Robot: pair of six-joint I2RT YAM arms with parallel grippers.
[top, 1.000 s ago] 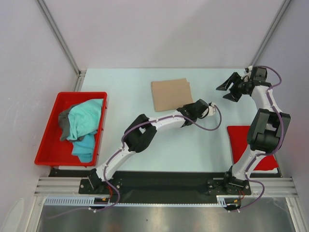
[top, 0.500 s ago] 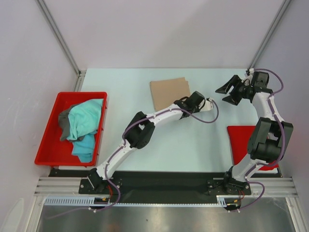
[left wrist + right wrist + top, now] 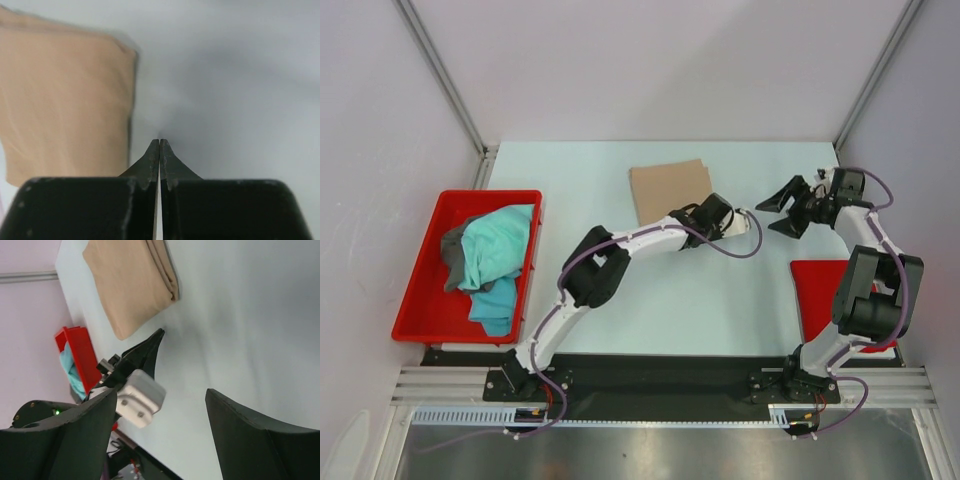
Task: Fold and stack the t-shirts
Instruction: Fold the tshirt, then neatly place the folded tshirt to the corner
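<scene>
A tan t-shirt (image 3: 665,188) lies folded into a rectangle at the middle back of the table; it also shows in the wrist views (image 3: 65,100) (image 3: 132,282). My left gripper (image 3: 690,212) is shut with nothing in it. Its tips (image 3: 159,141) rest over bare table just beside the shirt's near right edge. My right gripper (image 3: 778,213) is open and empty. It hangs to the right of the left wrist, its jaws (image 3: 160,395) facing the left gripper (image 3: 156,340). A teal t-shirt (image 3: 498,248) and a dark grey one (image 3: 451,262) lie crumpled in the tray.
The red plastic tray (image 3: 420,305) stands at the table's left edge and shows small in the right wrist view (image 3: 75,347). A flat red mat (image 3: 817,290) lies at the near right, partly under the right arm. Purple cables loop off both arms.
The left gripper has shut and drawn back leftward along the tan shirt's near edge. The right gripper has swung nearer and leftward toward it, opening slightly wider.
</scene>
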